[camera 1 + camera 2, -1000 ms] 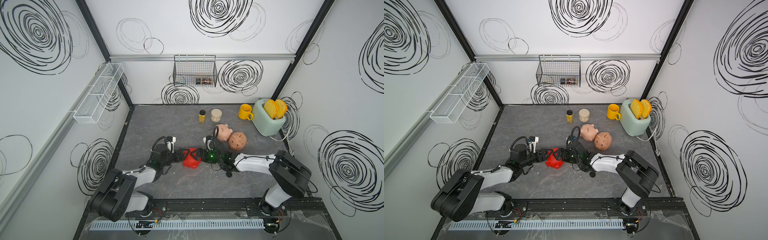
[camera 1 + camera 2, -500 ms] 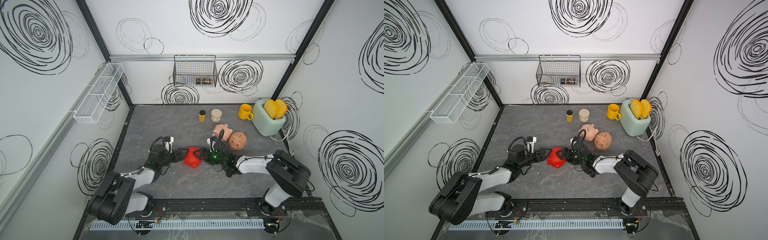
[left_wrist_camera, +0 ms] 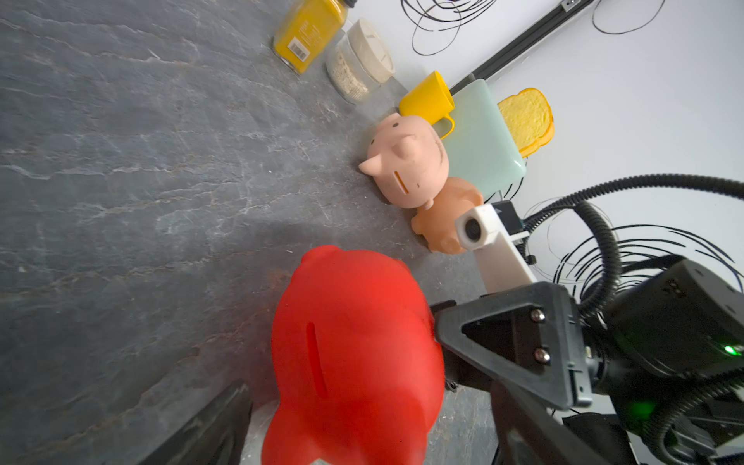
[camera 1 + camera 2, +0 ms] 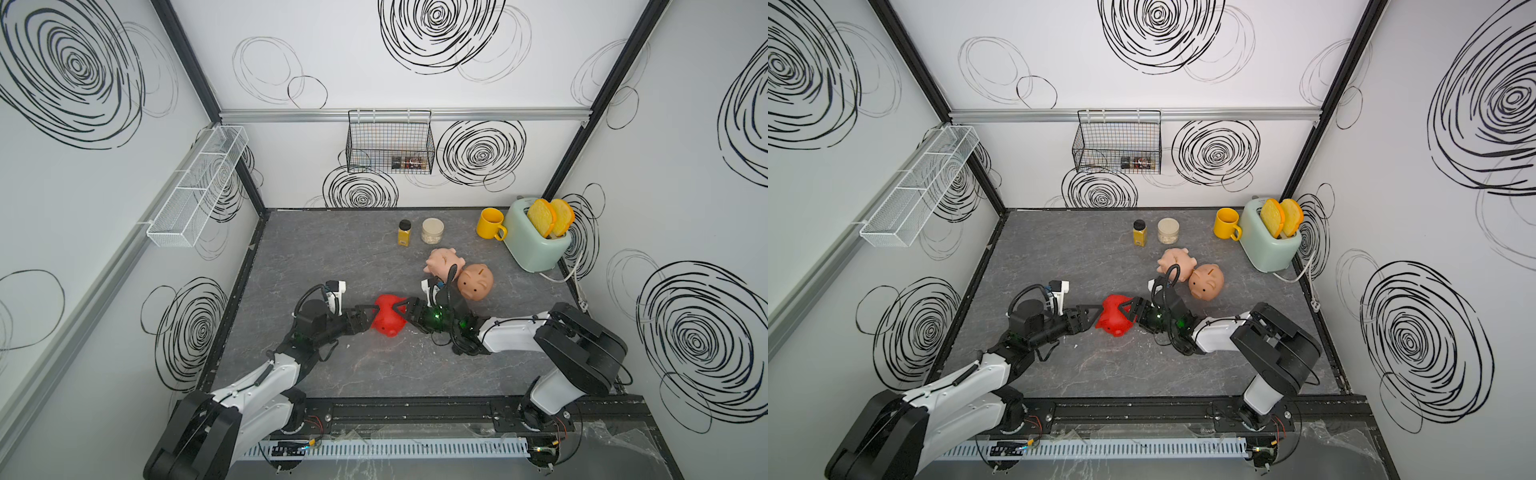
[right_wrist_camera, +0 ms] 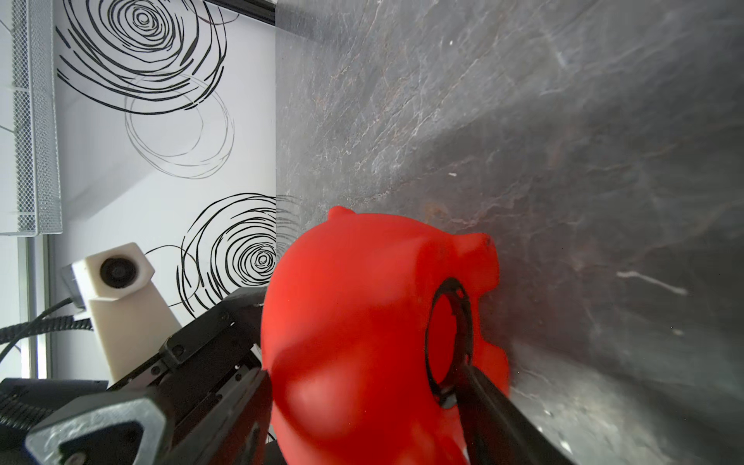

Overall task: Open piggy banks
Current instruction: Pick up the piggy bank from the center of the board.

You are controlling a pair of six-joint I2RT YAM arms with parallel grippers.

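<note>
- Grey stone-look worktop (image 4: 332, 257), white walls scribbled with black swirls.
- Clamped the red piggy bank (image 4: 388, 320) in the right end effector, tipped sideways at mid-worktop.
- Closed the right end effector (image 4: 401, 316) about its belly, one fingertip (image 5: 479, 386) at the black belly ring (image 5: 459, 292).
- Left the pink piggy bank (image 4: 442, 259) and peach piggy bank (image 4: 476, 282) side by side near the toaster (image 4: 536, 241).
- Judged as opening the red bank; called next for catching that ring and pulling against the right hold.
</note>
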